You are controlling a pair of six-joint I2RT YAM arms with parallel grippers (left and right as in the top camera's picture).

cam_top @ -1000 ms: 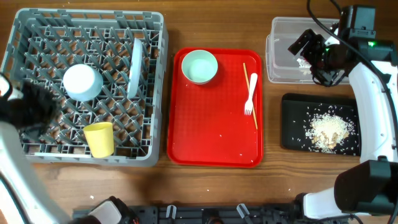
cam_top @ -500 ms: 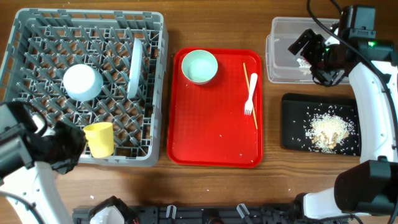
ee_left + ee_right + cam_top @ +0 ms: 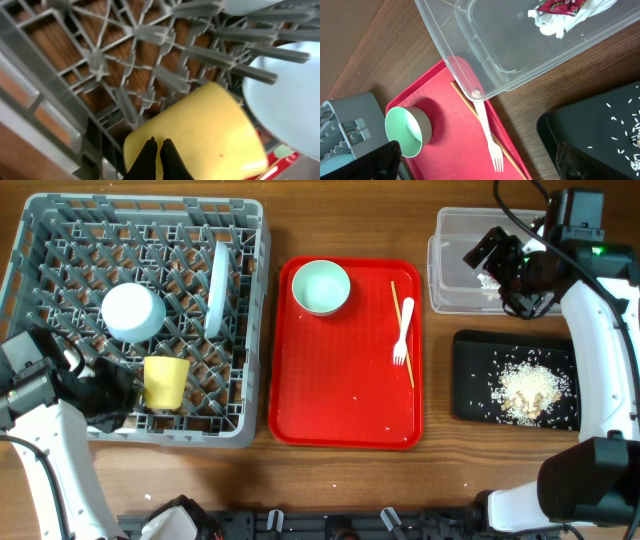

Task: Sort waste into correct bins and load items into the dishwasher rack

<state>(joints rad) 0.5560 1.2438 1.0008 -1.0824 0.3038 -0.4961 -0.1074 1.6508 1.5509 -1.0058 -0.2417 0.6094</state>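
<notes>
A robotics lab bench: a white robot arm [image 3: 598, 330] over a wooden table [image 3: 350, 480] with dishwasher rack [image 3: 140, 202].

Yellow cup [image 3: 165, 382], grey peg-grid rack [image 3: 140, 202], red tray [image 3: 340, 380] — pale green bowl [image 3: 320, 286], white fork [image 3: 403, 330], black tray [image 3: 475, 370]

No legible text, brand, number or sign in any view. The wrapper [image 3: 559, 6] in the tub [image 3: 485, 45] carries print, too crumpled to read. Rack [image 3: 40, 240] and red tray [image 3: 340, 380]: unmarked.
</notes>
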